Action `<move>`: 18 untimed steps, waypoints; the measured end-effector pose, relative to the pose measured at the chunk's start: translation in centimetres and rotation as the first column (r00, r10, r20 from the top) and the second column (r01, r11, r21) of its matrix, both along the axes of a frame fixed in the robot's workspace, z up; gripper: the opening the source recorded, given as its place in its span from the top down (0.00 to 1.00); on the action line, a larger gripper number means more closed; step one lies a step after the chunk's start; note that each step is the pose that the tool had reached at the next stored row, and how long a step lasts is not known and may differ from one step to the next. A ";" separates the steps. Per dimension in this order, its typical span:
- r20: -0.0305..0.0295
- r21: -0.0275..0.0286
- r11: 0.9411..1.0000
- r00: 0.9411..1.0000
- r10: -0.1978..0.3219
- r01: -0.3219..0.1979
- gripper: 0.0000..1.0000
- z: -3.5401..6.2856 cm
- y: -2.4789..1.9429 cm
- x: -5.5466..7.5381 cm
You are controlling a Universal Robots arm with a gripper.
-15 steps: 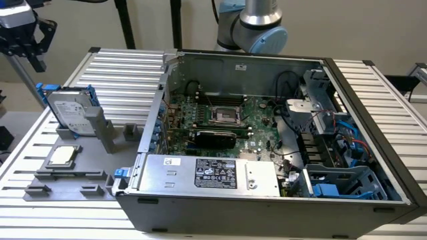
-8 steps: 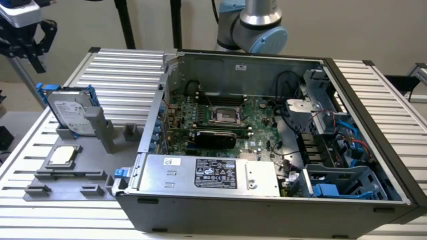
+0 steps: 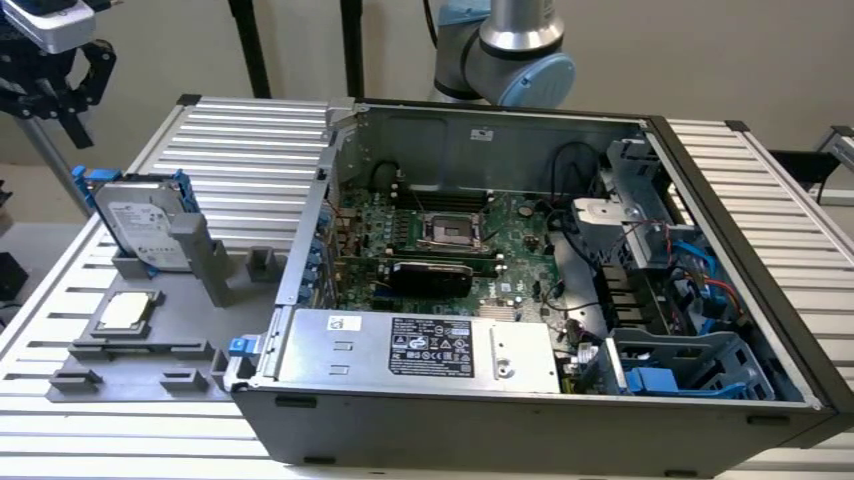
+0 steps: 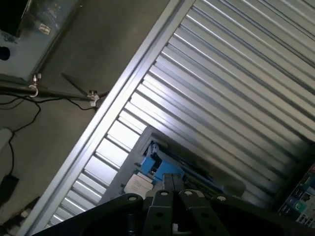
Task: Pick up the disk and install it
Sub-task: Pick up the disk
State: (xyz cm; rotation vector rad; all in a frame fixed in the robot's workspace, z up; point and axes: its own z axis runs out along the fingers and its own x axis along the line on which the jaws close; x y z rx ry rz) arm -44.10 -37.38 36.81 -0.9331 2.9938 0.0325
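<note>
Starting at the jaws: you will find them pressed fully together, pad against pad, with nothing between them. The gripper (image 4: pixel 172 183) holds nothing and touches nothing; it hangs in the air over the slatted table (image 3: pixel 254 150).

Just beyond the fingertips in the wrist view you can see the disk (image 4: pixel 156 164) in its blue frame (image 4: pixel 150 160). In the exterior view the disk stands on edge, leaning slightly, in a grey stand (image 3: pixel 198 262) on the exterior view's left of the open computer case (image 3: pixel 534 430). Gripper and disk are well apart. The disk is not yet picked up.

Risks, in my judgement:
- Shut jaws cannot straddle the disk. If you bring them down as they are, they would strike its upper edge and could tip it out of the stand.
- The disk leans. A grip that is not square to its faces could catch the blue frame alone and let the disk twist or slip.
- A small square chip (image 3: pixel 124 312) lies just in front of the stand. A knocked disk could land on it.
- Inside the case, loose cables (image 3: pixel 707 290) run near the blue-grey bay (image 3: pixel 681 365) on the exterior view's right. They could snag the frame or block its seating.
</note>
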 end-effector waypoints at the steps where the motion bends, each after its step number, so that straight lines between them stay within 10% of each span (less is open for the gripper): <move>1: 0.000 0.000 1.000 1.000 0.018 -0.018 0.89 -0.02 0.00 0.0; 10: 0.000 0.000 0.984 0.984 0.181 -0.181 0.89 -0.21 0.00 0.0; 18: 0.000 0.000 0.947 0.947 0.321 -0.321 0.89 -0.35 0.00 0.0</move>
